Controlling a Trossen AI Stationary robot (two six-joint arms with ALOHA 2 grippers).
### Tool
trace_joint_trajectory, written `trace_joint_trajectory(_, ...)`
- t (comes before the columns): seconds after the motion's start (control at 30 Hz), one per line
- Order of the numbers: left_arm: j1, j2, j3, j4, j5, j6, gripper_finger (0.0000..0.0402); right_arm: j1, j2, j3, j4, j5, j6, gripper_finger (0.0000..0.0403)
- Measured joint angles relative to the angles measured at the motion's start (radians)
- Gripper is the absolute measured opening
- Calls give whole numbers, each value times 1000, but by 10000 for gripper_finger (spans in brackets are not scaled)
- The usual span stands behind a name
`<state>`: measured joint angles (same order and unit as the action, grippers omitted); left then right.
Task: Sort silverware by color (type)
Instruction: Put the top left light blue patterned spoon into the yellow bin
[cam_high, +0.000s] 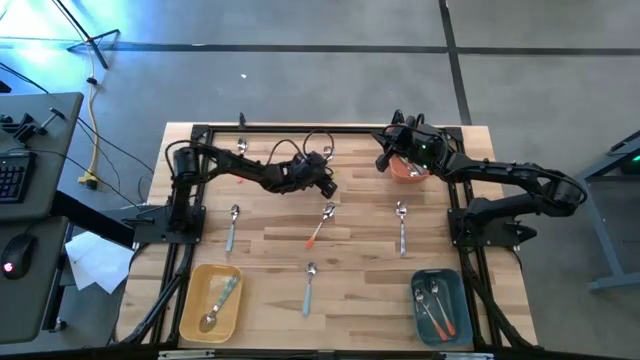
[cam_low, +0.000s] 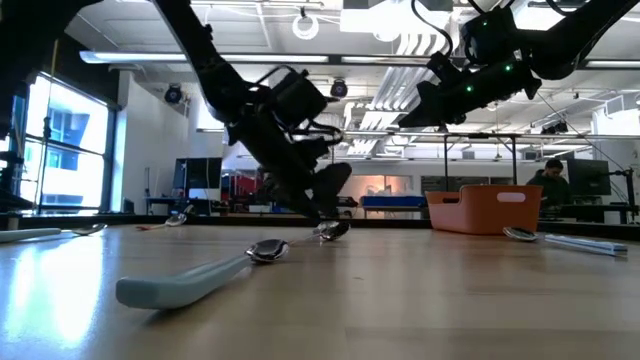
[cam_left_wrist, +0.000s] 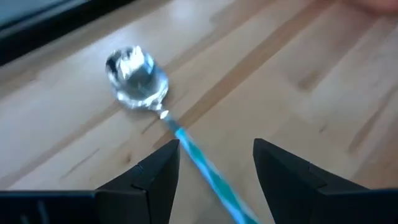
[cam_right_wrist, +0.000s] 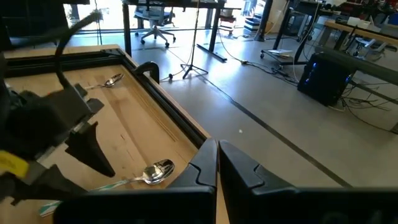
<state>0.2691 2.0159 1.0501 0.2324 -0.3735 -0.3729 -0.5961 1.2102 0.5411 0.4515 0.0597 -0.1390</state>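
Observation:
A spoon with a shiny head and a blue-green handle lies flat on the wooden table; it also shows in the right wrist view. My left gripper is open just above it, near the table's far middle, one finger on either side of the handle and apart from it. In the low view its fingertips are close to the tabletop. My right gripper is shut and empty, raised high by the orange bin.
Loose spoons lie at the left, middle, right, near middle and far left. A yellow tray holds a blue-handled spoon; a blue tray holds orange-handled pieces. A black frame edges the table.

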Motion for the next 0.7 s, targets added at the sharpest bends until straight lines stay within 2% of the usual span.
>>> trace_joint_trajectory(0.13,10,48,53,-102,-47,-15,196,0,0,0,-1,0,1,0)
trace_joint_trajectory(0.3,14,63,68,-140,-54,12,182,1,0,0,-7,0,0,0)
trace_joint_trajectory(0.43,9,60,69,-186,-54,74,132,1,0,0,-7,0,0,0)
trace_joint_trajectory(0.63,-13,38,65,-249,-65,206,22,1,0,0,-7,0,0,0)
trace_joint_trajectory(0.7,-20,17,63,-267,-72,220,12,1,0,0,-7,0,-1,0)
